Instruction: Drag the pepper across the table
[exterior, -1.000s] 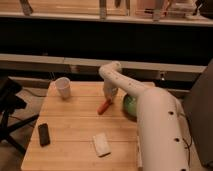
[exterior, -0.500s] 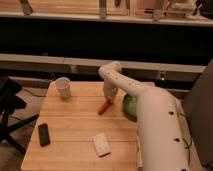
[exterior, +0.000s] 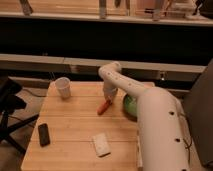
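The pepper (exterior: 104, 106) is small, slim and red-orange, and lies on the light wooden table (exterior: 75, 125) a little right of the middle. My gripper (exterior: 108, 97) points down right above the pepper's upper end, at the end of the white arm (exterior: 150, 115) that reaches in from the right. I cannot see whether it touches the pepper.
A white cup (exterior: 63, 87) stands at the table's back left. A dark rectangular object (exterior: 44, 134) lies at the front left. A white sponge (exterior: 101, 144) lies at the front middle. A green round object (exterior: 131, 105) sits right of the pepper, partly behind the arm. A black stand (exterior: 10, 107) is left of the table.
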